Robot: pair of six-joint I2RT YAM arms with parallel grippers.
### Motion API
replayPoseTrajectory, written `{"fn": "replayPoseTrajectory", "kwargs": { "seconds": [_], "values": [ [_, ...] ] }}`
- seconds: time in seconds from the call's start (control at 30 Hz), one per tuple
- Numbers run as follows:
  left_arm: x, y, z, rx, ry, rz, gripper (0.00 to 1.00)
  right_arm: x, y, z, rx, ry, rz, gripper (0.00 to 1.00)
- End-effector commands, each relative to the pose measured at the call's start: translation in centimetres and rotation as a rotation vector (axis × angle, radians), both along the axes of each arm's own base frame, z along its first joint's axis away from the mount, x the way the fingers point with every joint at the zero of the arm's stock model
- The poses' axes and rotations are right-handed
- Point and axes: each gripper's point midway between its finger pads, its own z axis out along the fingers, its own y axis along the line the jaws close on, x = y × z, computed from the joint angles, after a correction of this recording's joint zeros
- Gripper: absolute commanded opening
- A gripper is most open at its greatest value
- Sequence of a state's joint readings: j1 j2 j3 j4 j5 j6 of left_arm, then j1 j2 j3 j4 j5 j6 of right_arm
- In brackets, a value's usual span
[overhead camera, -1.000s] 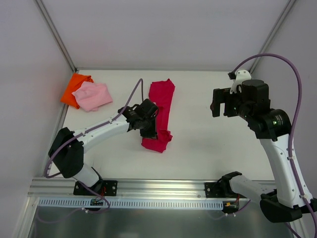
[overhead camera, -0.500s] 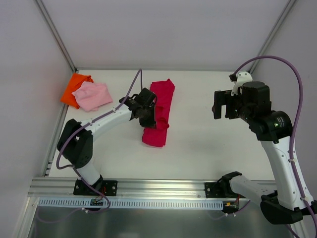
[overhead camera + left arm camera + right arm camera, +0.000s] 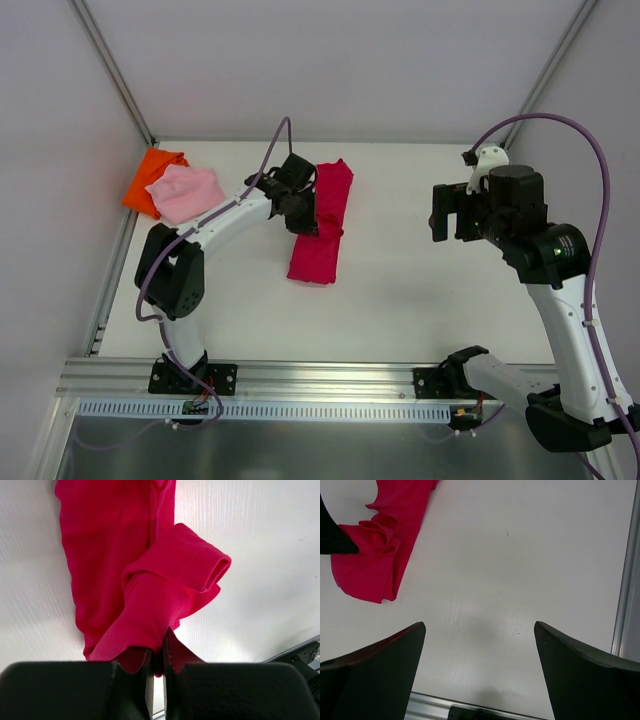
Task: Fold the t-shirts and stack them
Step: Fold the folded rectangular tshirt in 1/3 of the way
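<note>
A crimson t-shirt (image 3: 322, 225) lies as a long narrow strip in the middle of the table, its near end lifted and doubled back over the rest. My left gripper (image 3: 303, 215) is shut on that lifted end (image 3: 165, 605), which bunches in front of the fingers. At the back left, a light pink t-shirt (image 3: 186, 192) rests folded on top of an orange t-shirt (image 3: 150, 178). My right gripper (image 3: 447, 210) hangs open above the right side of the table, holding nothing, and sees the crimson t-shirt (image 3: 375, 555) off to its left.
The white table (image 3: 420, 290) is bounded by a metal rail (image 3: 300, 375) at the near edge and grey walls at the back and sides. Purple cables loop from both arms.
My left gripper has carried the near end of the crimson t-shirt toward the back, folding it over the rest. The right arm has barely moved.
</note>
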State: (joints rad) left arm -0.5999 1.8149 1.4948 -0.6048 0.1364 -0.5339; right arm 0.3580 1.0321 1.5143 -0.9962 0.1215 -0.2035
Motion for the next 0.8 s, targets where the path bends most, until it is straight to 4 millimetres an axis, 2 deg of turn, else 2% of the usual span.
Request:
{"fn": "replayPoseTrajectory", "kwargs": {
  "seconds": [0.0,0.07,0.1,0.13,0.17,0.3,0.43,0.53,0.63,0.7,0.73,0.77],
  "values": [
    [0.7,-0.3,0.8,-0.022,-0.012,-0.044,0.0,-0.1,-0.4,0.3,-0.028,-0.016,-0.002,0.96],
    [0.8,-0.4,0.3,-0.021,0.0,-0.052,0.01,-0.1,-0.4,0.3,-0.029,-0.013,-0.002,0.96],
    [0.9,-0.3,0.3,-0.02,0.003,-0.051,0.14,-0.1,-0.4,0.2,-0.031,-0.01,-0.001,0.96],
    [1.0,-0.3,0.2,-0.015,0.002,-0.051,0.82,-0.1,-0.5,0.2,-0.03,-0.01,-0.003,0.96],
    [1.1,-0.2,0.2,-0.012,-0.003,-0.047,0.99,-0.1,-0.4,0.2,-0.03,-0.01,-0.001,0.96],
    [1.5,0.0,0.6,0.001,-0.029,-0.05,0.99,-0.1,-0.2,0.0,-0.024,-0.002,0.008,0.96],
    [1.7,0.2,2.4,-0.012,-0.082,-0.044,0.99,0.0,0.1,-0.4,-0.016,0.008,0.017,0.96],
    [1.6,0.6,2.8,-0.003,-0.096,-0.044,0.99,0.0,0.3,-0.5,-0.012,0.011,0.025,0.96],
    [0.6,0.9,3.8,-0.016,-0.087,-0.036,0.99,0.1,0.3,-0.5,-0.014,0.01,0.026,0.97],
    [-1.0,1.9,2.9,-0.015,-0.046,0.009,0.99,0.1,0.4,-0.4,-0.012,0.008,0.029,0.97],
    [-2.9,2.9,2.1,-0.017,-0.024,0.019,0.99,0.1,0.3,-0.3,-0.01,0.003,0.027,0.96],
    [-3.2,2.8,2.0,-0.048,-0.034,0.032,0.99,0.1,0.4,-0.3,-0.006,-0.002,0.027,0.96]
  ]
}}
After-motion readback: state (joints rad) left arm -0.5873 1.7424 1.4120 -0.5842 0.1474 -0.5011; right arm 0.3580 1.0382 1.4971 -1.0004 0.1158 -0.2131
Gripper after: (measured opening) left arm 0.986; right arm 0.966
